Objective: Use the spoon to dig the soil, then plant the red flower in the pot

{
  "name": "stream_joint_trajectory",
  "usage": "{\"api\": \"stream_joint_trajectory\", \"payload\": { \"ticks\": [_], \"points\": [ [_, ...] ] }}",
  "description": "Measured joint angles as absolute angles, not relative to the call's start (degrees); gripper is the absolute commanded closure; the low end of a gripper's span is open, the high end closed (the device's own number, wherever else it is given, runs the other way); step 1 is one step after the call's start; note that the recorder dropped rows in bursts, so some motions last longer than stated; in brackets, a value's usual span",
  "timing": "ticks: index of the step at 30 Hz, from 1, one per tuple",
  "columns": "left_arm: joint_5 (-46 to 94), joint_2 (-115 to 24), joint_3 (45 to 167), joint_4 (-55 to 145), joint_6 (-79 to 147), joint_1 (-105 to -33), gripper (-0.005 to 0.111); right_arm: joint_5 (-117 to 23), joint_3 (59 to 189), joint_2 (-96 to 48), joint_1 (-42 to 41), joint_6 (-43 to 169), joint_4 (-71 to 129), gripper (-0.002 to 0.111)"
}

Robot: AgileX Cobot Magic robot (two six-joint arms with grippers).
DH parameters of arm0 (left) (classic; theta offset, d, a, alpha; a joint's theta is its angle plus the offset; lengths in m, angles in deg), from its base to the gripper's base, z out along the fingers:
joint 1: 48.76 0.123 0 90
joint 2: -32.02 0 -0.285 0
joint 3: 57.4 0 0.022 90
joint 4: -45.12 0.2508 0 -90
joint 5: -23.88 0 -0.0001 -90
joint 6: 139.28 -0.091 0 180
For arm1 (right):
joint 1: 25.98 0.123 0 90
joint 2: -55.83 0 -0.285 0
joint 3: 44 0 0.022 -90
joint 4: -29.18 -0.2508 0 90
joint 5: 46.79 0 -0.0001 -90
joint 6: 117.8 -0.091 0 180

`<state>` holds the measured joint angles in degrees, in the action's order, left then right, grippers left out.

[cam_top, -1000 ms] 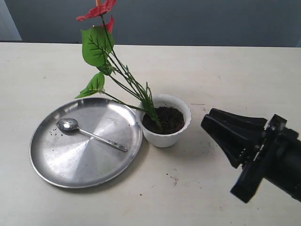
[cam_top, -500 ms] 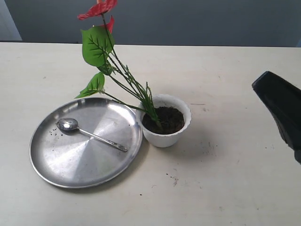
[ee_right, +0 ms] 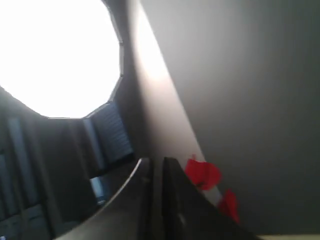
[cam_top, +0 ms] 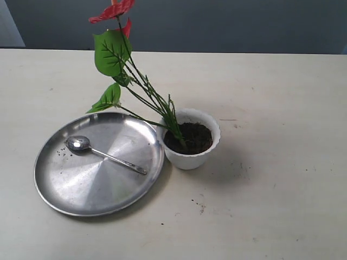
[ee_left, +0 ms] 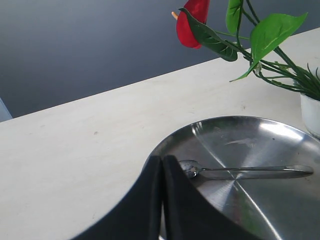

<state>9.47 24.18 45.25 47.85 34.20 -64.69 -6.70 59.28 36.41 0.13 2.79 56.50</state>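
Observation:
The red flower (cam_top: 112, 11) stands planted in the white pot (cam_top: 192, 156), its green stems leaning up and to the left. Dark soil (cam_top: 195, 136) fills the pot around the stems. The spoon (cam_top: 103, 153) lies on the steel plate (cam_top: 70, 189), bowl at the left. Neither gripper shows in the exterior view. In the left wrist view my left gripper (ee_left: 162, 160) is shut and empty, its tips high above the table, well back from the spoon (ee_left: 240, 171) and plate (ee_left: 280, 210). My right gripper (ee_right: 155, 161) is shut and empty, pointed up at the room, with red blooms (ee_right: 202, 174) beyond it.
The plate sits left of the pot, almost touching it. A few soil crumbs (cam_top: 199, 206) lie on the pale table (cam_top: 271, 216) in front of the pot. A dark wall runs behind the table's far edge.
The right arm has drawn back to the right and left the exterior view. The flower, pot, spoon and plate have not moved.

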Motion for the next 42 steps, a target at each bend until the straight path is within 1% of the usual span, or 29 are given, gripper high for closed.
{"api": "stream_joint_trajectory", "payload": {
  "ticks": [4, 7, 11, 18, 21, 25, 27, 33, 37, 42],
  "points": [
    [9.47, 24.18, 45.25, 47.85, 34.2, -64.69, 0.106, -25.17, 59.28, 43.06, -3.16, -4.91, 58.3, 0.1],
    [9.47, 24.18, 45.25, 47.85, 34.2, -64.69, 0.106, -32.7, 59.07, 45.97, -6.66, -10.19, 61.5, 0.1],
    [9.47, 24.18, 45.25, 47.85, 34.2, -64.69, 0.106, -35.42, 58.84, 46.64, -7.8, -12.81, 64.02, 0.1],
    [9.47, 24.18, 45.25, 47.85, 34.2, -64.69, 0.106, -32.94, 58.84, 46.64, -8.02, -13.18, 63.23, 0.1],
    [9.47, 24.18, 45.25, 47.85, 34.2, -64.69, 0.106, -32.75, 58.84, 46.64, -8.02, -5.89, 54.03, 0.1],
    [9.47, 24.18, 45.25, 47.85, 34.2, -64.69, 0.106, -36.19, 58.84, 47.17, -6.54, 12.66, 37.81, 0.1],
    [9.47, 24.18, 45.25, 47.85, 34.2, -64.69, 0.106, -38.81, 58.84, 47.59, -6.15, 19.61, 34.81, 0.1],
    [9.47, 24.18, 45.25, 47.85, 34.2, -64.69, 0.106, -47.99, 58.84, 47.72, -6.15, 36.05, 32.6, 0.1],
    [9.47, 24.18, 45.25, 47.85, 34.2, -64.69, 0.106, -50.76, 58.84, 47.72, -6.15, 41.85, 32.48, 0.1],
    [9.47, 24.18, 45.25, 47.85, 34.2, -64.69, 0.106, -51.87, 58.84, 47.72, -6.15, 43.81, 32.4, 0.1]
  ]
}}
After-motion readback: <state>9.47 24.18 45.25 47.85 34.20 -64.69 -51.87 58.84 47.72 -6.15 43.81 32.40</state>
